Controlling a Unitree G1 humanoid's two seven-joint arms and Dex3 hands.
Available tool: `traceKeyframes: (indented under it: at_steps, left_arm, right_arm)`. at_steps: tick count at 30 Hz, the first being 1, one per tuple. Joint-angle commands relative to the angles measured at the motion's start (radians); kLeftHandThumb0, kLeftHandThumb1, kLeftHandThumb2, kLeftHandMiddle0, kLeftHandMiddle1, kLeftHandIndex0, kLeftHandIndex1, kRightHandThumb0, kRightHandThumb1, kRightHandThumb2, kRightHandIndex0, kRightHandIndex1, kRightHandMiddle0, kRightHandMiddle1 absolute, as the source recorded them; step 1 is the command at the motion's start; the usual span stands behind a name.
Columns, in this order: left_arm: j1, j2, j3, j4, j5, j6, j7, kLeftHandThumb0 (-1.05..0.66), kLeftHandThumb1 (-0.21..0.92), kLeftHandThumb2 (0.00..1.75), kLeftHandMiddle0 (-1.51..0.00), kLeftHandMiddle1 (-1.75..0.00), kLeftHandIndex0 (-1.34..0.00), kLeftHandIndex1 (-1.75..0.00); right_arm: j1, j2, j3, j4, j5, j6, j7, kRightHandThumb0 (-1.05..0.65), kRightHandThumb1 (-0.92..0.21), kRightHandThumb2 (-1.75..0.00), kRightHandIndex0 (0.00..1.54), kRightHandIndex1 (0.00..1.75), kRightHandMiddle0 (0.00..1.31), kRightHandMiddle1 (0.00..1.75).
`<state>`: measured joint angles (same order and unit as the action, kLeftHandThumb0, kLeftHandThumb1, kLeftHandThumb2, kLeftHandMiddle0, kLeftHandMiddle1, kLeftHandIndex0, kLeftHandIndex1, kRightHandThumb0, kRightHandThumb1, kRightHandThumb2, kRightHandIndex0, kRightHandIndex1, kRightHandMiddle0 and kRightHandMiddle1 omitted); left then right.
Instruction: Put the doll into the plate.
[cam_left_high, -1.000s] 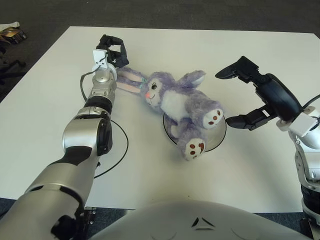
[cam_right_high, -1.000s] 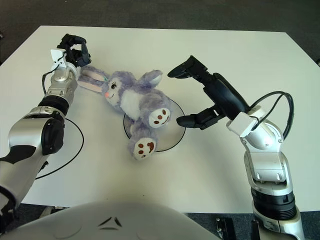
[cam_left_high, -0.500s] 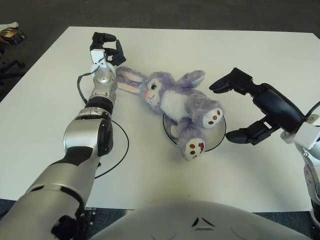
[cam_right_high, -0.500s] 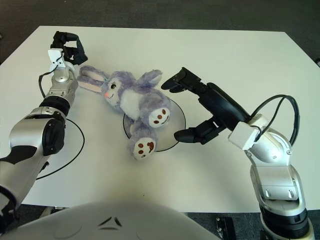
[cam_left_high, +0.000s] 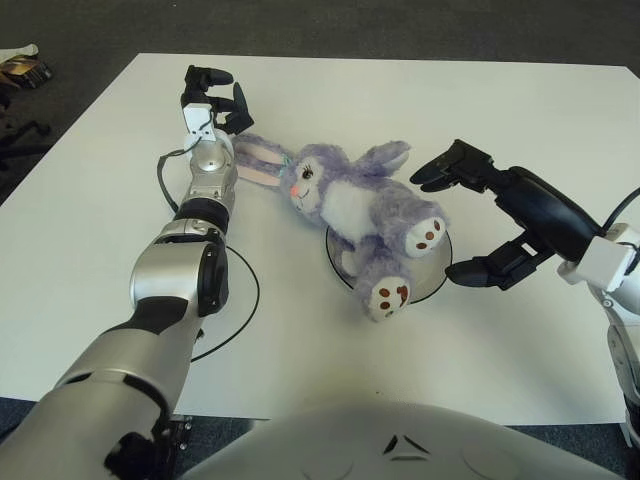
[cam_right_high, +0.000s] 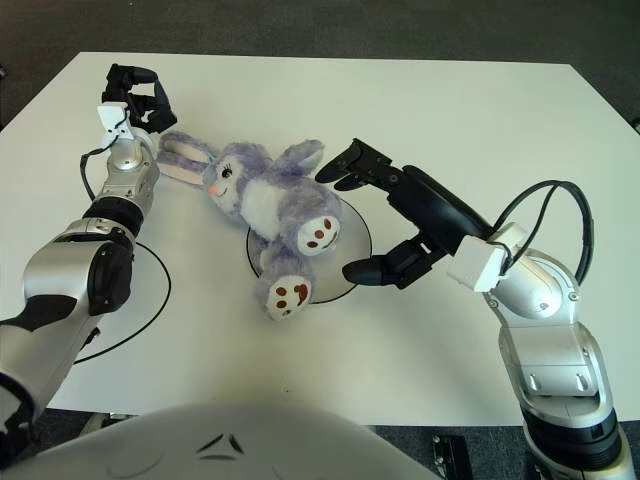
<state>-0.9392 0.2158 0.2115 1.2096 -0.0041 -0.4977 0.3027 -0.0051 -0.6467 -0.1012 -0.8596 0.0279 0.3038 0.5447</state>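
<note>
- White table carries everything; a thin black cable loops beside the robot's left forearm.
- Doll, a purple plush rabbit, lies on its back slantwise: hips and legs over the plate, head and both ears off it toward the robot's left. One ear stretches out flat on the table, its tip right by the left hand. The foot nearest the robot hangs over the plate's near rim.
- Plate is small against the doll; its left, right and near rim show. Judgement: the doll cannot sit fully inside it, so centring the torso is the realistic aim.
- Right hand is just beside the doll's right flank, over the plate's edge, fingers spread wide, holding nothing. Upper fingers point at the doll's raised arm, the lower one sits low by the plate rim. No contact that I can see.
- Left hand shows beyond the ear tip, fingers closed, empty.
- Step in hand, as I read it: the right hand closes on the body and shifts it rightward onto the plate.
- To do it well: grip the torso, not a limb, as plush sags. Lift before sliding so the plate is not dragged along.
</note>
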Motion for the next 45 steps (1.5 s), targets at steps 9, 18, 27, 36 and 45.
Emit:
traceKeyframes:
  at_steps: [9, 18, 27, 36, 45]
  left_arm:
    - [0.006, -0.013, 0.027, 0.013, -0.028, -0.018, -0.015, -0.01, 0.38, 1.25, -0.45, -1.75, -0.44, -1.75]
    - [0.017, -0.012, 0.01, 0.019, -0.006, -0.025, -0.012, -0.01, 0.38, 1.26, -0.46, -1.75, -0.44, -1.75]
    - [0.025, -0.026, -0.018, 0.012, 0.025, -0.028, 0.014, -0.01, 0.38, 1.25, -0.45, -1.75, -0.44, -1.75]
    - [0.023, -0.039, -0.025, 0.013, 0.028, -0.012, 0.007, -0.01, 0.41, 1.23, -0.44, -1.75, -0.42, -1.75]
    - [0.019, -0.057, -0.014, 0.014, 0.014, -0.007, 0.002, -0.01, 0.43, 1.2, -0.42, -1.75, -0.4, -1.75]
  right_arm:
    - [-0.035, -0.035, 0.013, -0.031, 0.046, 0.048, 0.058, -0.46, -0.26, -1.04, 0.17, 0.81, 0.0, 1.17]
    - [-0.1, -0.073, 0.019, -0.057, 0.114, 0.173, 0.096, -0.34, -0.26, -1.12, 0.11, 0.9, 0.0, 1.22]
    - [-0.124, -0.041, 0.079, -0.007, 0.094, 0.109, 0.082, -0.33, -0.27, -1.14, 0.1, 0.95, 0.03, 1.24]
    - [-0.129, -0.002, 0.158, 0.08, 0.035, 0.009, 0.057, -0.3, -0.27, -1.14, 0.09, 0.91, 0.06, 1.24]
    - [-0.151, 0.073, 0.184, 0.179, 0.026, -0.112, 0.024, -0.32, -0.24, -1.15, 0.14, 0.91, 0.07, 1.25]
